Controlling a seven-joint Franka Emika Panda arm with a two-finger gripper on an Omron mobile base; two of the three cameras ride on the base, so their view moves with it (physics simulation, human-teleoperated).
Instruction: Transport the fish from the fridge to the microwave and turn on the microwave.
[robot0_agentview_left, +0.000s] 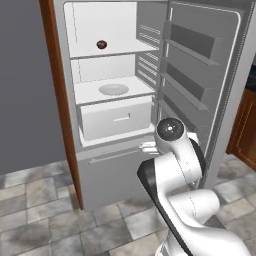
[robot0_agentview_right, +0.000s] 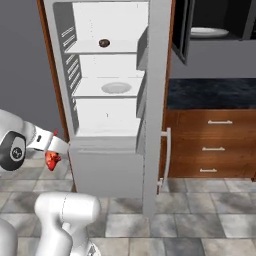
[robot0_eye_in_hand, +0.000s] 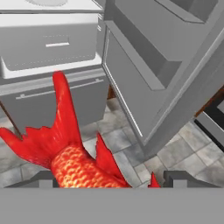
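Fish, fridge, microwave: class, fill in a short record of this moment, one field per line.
fish: red-orange fish held in the gripper, outside the fridge
fridge: fridge door open, plate on middle shelf, dark ball on top shelf
microwave: microwave open, above the counter right of the fridge
step left: carry fish to microwave

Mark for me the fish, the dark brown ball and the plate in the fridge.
fish (robot0_eye_in_hand: 76, 168), hand view, on its scaled orange body.
dark brown ball (robot0_agentview_left: 101, 44), left base view, on its middle, top shelf.
plate (robot0_agentview_left: 113, 89), left base view, on its shallow centre, second shelf.
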